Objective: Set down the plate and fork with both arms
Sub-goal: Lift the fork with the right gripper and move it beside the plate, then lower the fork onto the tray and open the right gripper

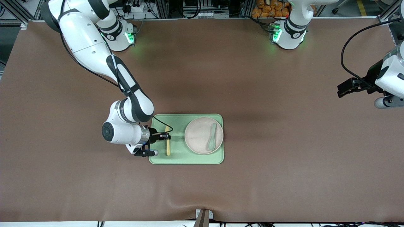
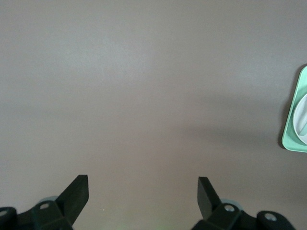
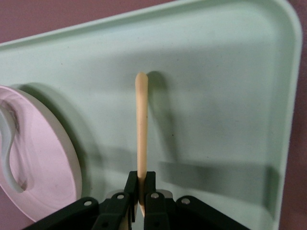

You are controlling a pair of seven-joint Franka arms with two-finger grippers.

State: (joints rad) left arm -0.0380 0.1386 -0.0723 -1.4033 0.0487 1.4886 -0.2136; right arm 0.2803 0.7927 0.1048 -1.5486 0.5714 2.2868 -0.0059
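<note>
Right gripper pinched shut on the fork, low over the tray.

I see the fork lying on the tray's bare floor; just beside my right gripper, toward the left arm's end, sits the plate with a spoon in it. My left gripper waits wide open and empty over bare worktop. No readable writing.

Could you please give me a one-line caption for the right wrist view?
Right gripper shut on the fork over the green tray, beside the plate.
</note>
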